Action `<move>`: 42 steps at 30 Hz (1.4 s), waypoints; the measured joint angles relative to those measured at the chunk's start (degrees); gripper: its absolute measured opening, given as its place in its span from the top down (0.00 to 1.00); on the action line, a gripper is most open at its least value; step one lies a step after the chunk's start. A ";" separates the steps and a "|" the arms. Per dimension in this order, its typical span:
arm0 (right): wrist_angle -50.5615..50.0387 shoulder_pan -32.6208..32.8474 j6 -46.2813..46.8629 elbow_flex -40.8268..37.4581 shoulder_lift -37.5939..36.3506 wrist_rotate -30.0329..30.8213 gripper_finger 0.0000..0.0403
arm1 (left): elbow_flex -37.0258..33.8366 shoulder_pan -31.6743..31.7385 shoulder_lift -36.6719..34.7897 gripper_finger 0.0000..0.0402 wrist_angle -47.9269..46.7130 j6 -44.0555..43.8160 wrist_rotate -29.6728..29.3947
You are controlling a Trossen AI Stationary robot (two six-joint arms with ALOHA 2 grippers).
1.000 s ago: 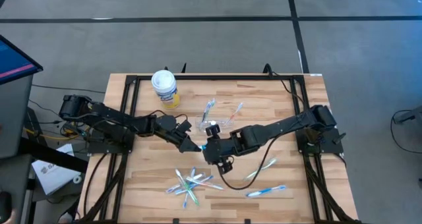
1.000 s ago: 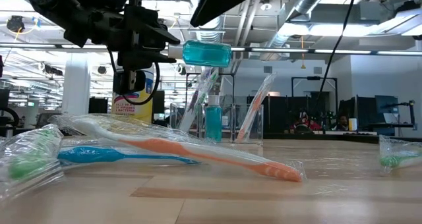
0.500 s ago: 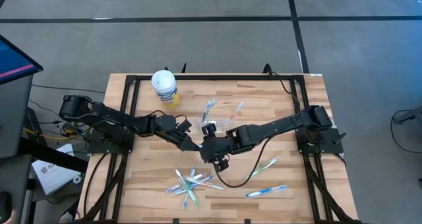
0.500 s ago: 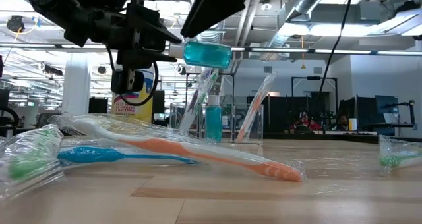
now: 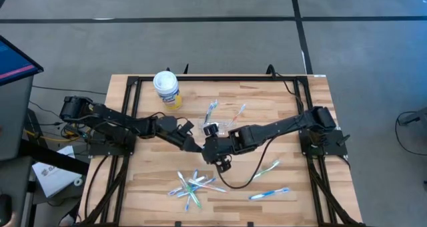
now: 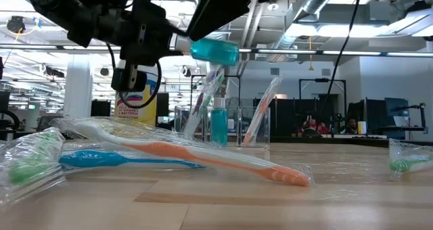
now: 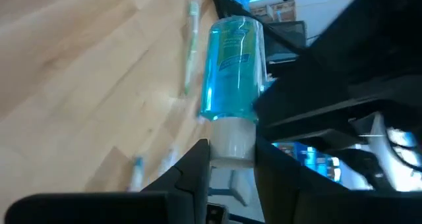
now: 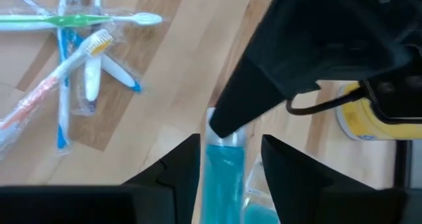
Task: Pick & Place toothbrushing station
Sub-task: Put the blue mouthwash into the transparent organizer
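A small teal tube with a white cap (image 6: 214, 51) hangs level above the table's middle, held by my left gripper (image 7: 232, 174), which is shut on it. My right gripper (image 8: 231, 151) comes from the right, slanting down. It is open, one finger on each side of the tube's teal body (image 8: 227, 178), with a gap showing on both sides. Behind them a clear cup (image 5: 225, 124) stands on the table, holding toothbrushes and another teal tube (image 6: 218, 125). A heap of wrapped toothbrushes (image 5: 193, 183) lies near the front edge. My left gripper pinches the tube's white cap (image 7: 234, 141) between its two fingers, coming almost level from the table's left. The tube sticks out forward along the fingers, lifted clear of the table, its teal body (image 7: 231, 66) free.
A white tub with a yellow label (image 5: 167, 88) stands at the far left. Two more toothbrushes (image 5: 267, 167) (image 5: 269, 194) lie to the near right. A black cable hangs in a loop from my right arm. A dark frame runs along the table's edges.
My right gripper has moved a little toward the table's left and come down over the tube's teal body. My left gripper has rolled about its own axis without shifting, and the tube now sits slightly tilted.
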 joint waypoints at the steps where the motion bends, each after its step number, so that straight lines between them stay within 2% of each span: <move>1: 0.02 -0.11 0.02 0.00 0.00 -0.50 0.62 | -0.01 0.00 0.00 0.79 0.51 -0.75 0.20; 31: 0.67 -0.77 0.00 -0.01 0.77 -3.74 0.67 | -0.01 0.00 0.00 0.78 1.40 -3.21 1.57; 42: 1.65 -0.75 -1.95 -0.07 3.65 -2.09 0.69 | -0.03 0.00 0.00 0.78 1.36 -3.22 2.11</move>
